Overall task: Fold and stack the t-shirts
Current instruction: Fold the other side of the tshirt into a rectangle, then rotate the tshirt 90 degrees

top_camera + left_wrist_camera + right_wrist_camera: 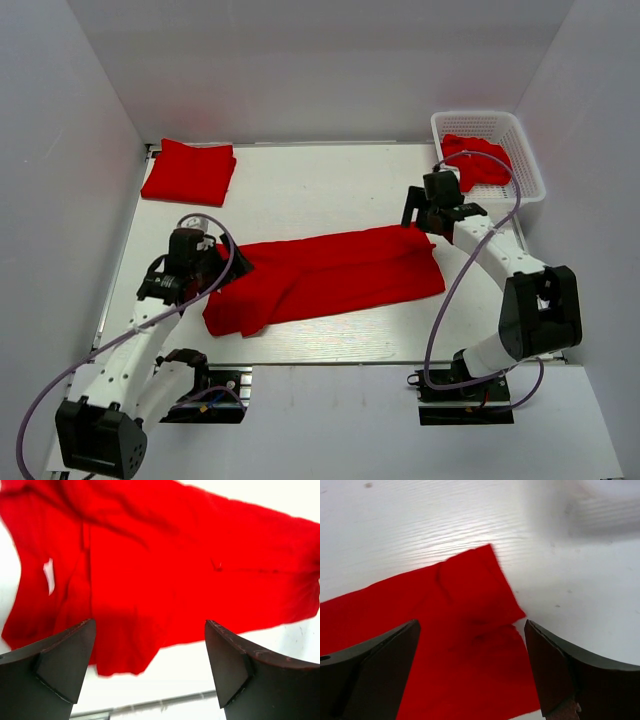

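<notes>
A red t-shirt (325,278) lies folded lengthwise into a long band across the middle of the table. My left gripper (228,262) is open and empty above its left end, which fills the left wrist view (165,565). My right gripper (418,222) is open and empty over its far right corner, seen in the right wrist view (470,605). A folded red t-shirt (189,171) lies at the far left corner. Another red t-shirt (478,161) lies crumpled in the white mesh basket (531,160).
The white mesh basket stands at the far right corner against the wall. White walls enclose the table on the left, back and right. The table's near edge (150,704) runs just below the shirt's left end.
</notes>
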Available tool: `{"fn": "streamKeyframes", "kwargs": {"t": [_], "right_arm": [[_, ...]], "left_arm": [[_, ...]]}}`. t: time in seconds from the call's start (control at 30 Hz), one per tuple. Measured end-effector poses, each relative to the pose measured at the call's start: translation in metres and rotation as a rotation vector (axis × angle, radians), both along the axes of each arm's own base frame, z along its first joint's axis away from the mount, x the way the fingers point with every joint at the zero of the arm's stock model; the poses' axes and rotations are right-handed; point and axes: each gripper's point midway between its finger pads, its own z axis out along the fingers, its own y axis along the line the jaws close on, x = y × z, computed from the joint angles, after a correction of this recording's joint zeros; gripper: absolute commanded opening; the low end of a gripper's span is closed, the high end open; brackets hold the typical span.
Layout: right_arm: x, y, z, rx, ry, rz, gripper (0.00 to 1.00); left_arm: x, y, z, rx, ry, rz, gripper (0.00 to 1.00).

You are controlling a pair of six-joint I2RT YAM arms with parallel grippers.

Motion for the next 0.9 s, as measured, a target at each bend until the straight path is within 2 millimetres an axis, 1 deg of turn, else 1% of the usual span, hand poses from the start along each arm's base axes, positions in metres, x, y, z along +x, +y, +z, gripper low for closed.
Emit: {"fn": "streamKeyframes", "kwargs": {"t": [0.03,0.07,0.13,0.23,0.3,0.37,0.4,0.5,0.57,0.6,0.67,0.73,0.77,0.83,0.87,0.9], "right_arm": [[0.001,0.007,0.001,0.016,-0.004,0.043,0.90],[0.002,0.019,0.002,0.047,-0.007,0.102,0.90],[0.001,0.038,0.002,0.096,-0.008,0.194,0.90],[0.002,0.067,0.000,0.174,-0.012,0.326,0.90],[0.002,0.083,-0.007,0.214,-0.002,0.392,0.90],[0.003,0.091,-0.018,0.241,0.022,0.424,0.90],[0.003,0.094,-0.025,0.249,0.038,0.430,0.90],[0.003,0.094,-0.050,0.257,0.095,0.421,0.90],[0.001,0.091,-0.065,0.255,0.133,0.395,0.90],[0.001,0.089,-0.072,0.251,0.152,0.379,0.90],[0.002,0.083,-0.081,0.251,0.171,0.339,0.90],[0.007,0.076,-0.082,0.245,0.157,0.296,0.90],[0.009,0.071,-0.082,0.241,0.148,0.273,0.90],[0.010,0.061,-0.082,0.242,0.132,0.230,0.90],[0.009,0.057,-0.082,0.246,0.126,0.220,0.90],[0.008,0.055,-0.081,0.254,0.118,0.225,0.90]], "left_arm": [[0.006,-0.001,0.000,0.002,-0.011,-0.002,1.00],[0.012,-0.002,-0.002,0.005,-0.015,-0.005,1.00],[0.024,-0.003,-0.010,0.015,-0.006,-0.010,1.00],[0.041,-0.001,-0.031,0.056,0.045,-0.007,1.00],[0.053,0.000,-0.044,0.085,0.072,-0.005,1.00],[0.064,0.001,-0.056,0.105,0.087,-0.004,0.95],[0.069,0.002,-0.061,0.110,0.094,-0.004,0.94],[0.084,0.001,-0.081,0.127,0.127,-0.009,0.89],[0.094,0.002,-0.098,0.147,0.163,-0.012,0.83],[0.102,0.001,-0.097,0.150,0.167,-0.011,0.82],[0.124,0.000,-0.097,0.161,0.154,-0.009,0.78],[0.147,-0.002,-0.099,0.173,0.152,-0.005,0.77],[0.155,-0.001,-0.100,0.184,0.153,0.003,0.76],[0.187,-0.003,-0.100,0.202,0.139,0.011,0.76],[0.202,-0.005,-0.099,0.209,0.128,0.011,0.74],[0.218,-0.008,-0.101,0.215,0.124,0.004,0.74]]}}
